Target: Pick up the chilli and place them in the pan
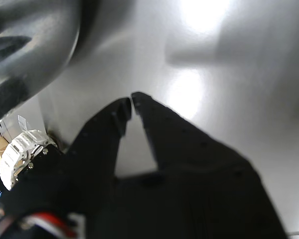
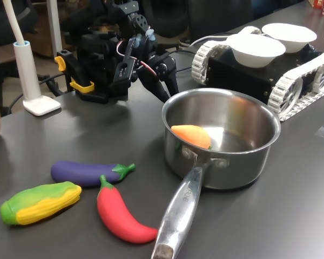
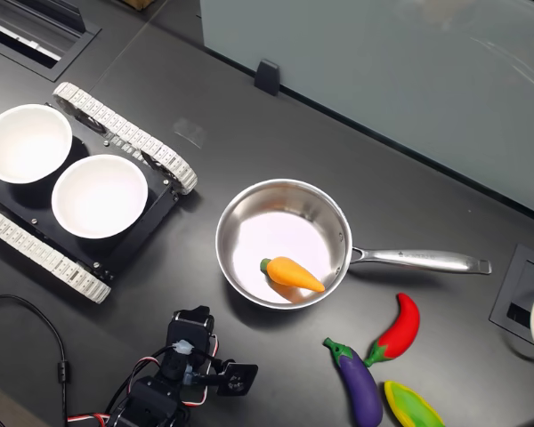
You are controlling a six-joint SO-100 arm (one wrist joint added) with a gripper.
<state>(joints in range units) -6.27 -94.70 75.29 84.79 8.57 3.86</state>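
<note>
Red chilli [image 3: 397,330] lies stem toward eggplant [image 3: 360,381]

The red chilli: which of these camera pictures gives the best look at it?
The first exterior view. There the chilli lies large and near, its whole curve and green stem clear beside the eggplant. The second exterior view shows it whole from above but smaller. The wrist view shows none of it.

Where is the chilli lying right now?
In the first exterior view, the chilli lies on the table, left of the pan handle, beside the eggplant.
</note>
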